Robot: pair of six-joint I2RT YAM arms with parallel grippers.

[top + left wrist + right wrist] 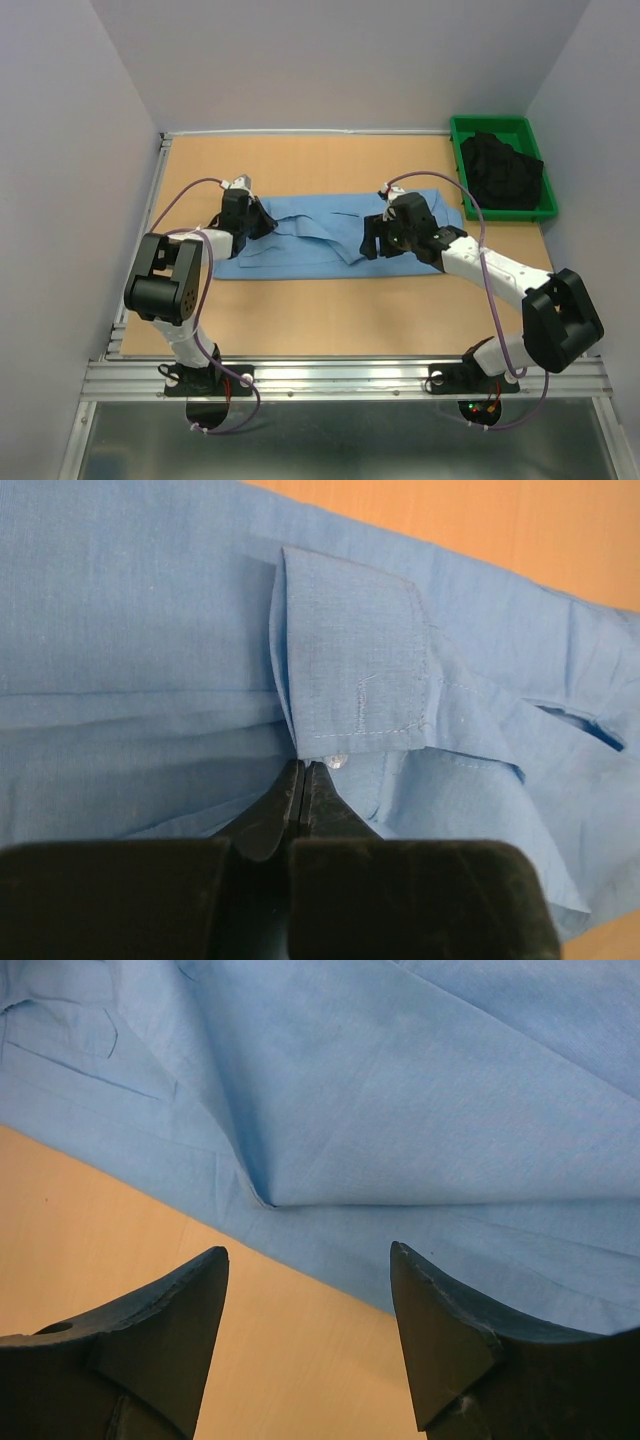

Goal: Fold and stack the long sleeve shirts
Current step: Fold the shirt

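One light blue long sleeve shirt [330,235] lies in a long flat band across the middle of the table. My left gripper [256,216] is at its left end. In the left wrist view the jaws are shut, and the gripper [303,767] pinches the lower edge of a buttoned cuff [355,665] that stands up from the shirt [130,630]. My right gripper [372,240] is over the shirt's near edge, right of the middle. In the right wrist view the right gripper [308,1252] is open and empty, just above the shirt's edge [400,1140] and the bare table.
A green bin [470,128] holding dark clothes [500,168] stands at the back right corner. The wooden table [330,315] has grey walls on three sides and a metal rail along the near edge.
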